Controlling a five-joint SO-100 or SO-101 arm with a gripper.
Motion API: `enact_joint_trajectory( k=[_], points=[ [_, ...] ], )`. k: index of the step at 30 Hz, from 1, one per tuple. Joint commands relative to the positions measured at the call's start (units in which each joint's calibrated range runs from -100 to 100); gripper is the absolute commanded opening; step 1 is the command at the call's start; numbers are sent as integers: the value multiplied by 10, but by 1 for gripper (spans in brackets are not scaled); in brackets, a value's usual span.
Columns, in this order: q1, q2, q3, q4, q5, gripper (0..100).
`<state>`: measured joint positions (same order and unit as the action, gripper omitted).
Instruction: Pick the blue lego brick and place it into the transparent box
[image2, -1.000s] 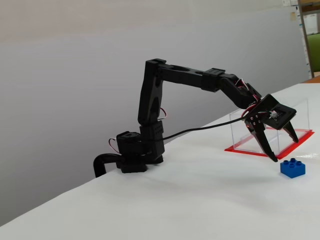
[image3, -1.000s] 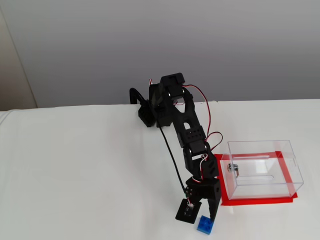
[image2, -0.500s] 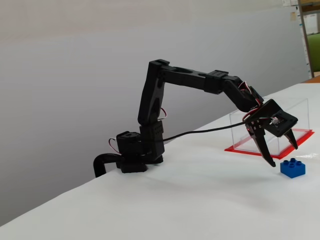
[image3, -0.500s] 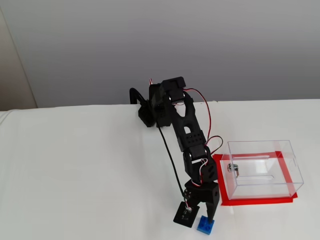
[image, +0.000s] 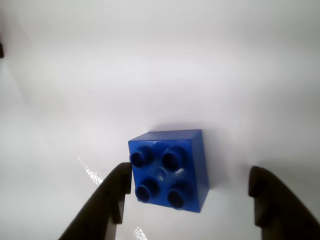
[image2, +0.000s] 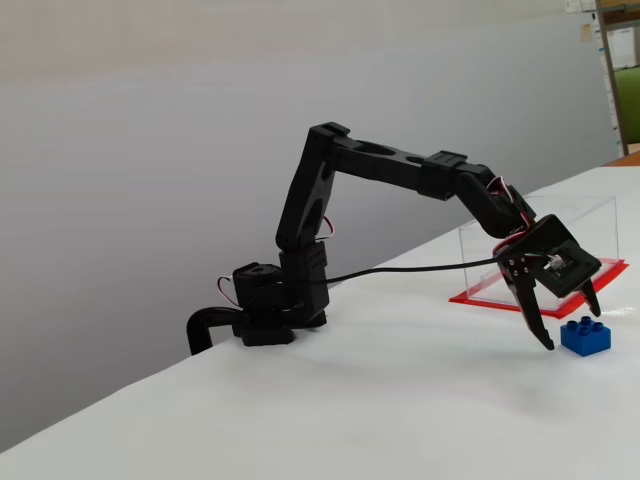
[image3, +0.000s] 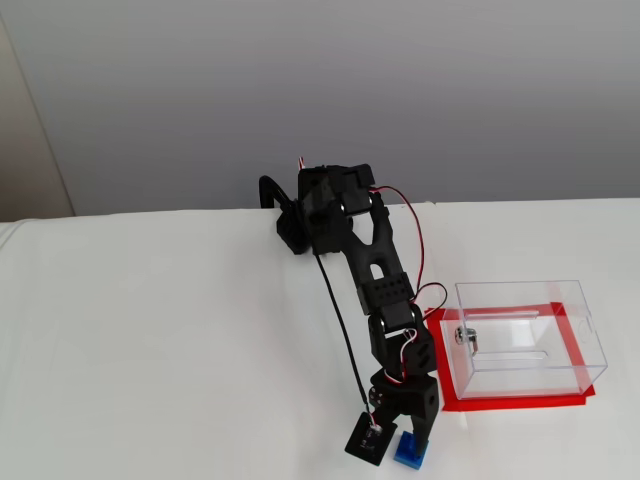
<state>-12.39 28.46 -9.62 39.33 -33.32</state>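
In the wrist view both jaws run off the bottom edge, so only their tips show on either side of the blue lego brick (image: 170, 170); whether the near tip touches the brick cannot be told. In a fixed view the transparent box (image2: 560, 262) is partly covered by the jaws in front of it. In another fixed view the jaws overlap the brick (image3: 409, 452), hiding part of it.

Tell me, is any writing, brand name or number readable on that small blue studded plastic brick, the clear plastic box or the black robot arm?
None can be read.
Blue studded plastic brick: stud tops too blurred.
Clear plastic box: no text visible.
Black robot arm: no markings visible.
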Motion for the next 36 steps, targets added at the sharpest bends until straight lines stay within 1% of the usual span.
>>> enact_joint_trajectory(
  k=[1, 9, 24, 28, 36],
  points=[
    [-2, -2, -43, 1, -2, 27],
    [-7, 32, -85, 2, -2, 27],
    [-20, 56, -87, 2, -20, 27],
    [-20, 69, -86, 2, -35, 27],
    [-20, 74, -86, 2, -35, 26]
  ],
)
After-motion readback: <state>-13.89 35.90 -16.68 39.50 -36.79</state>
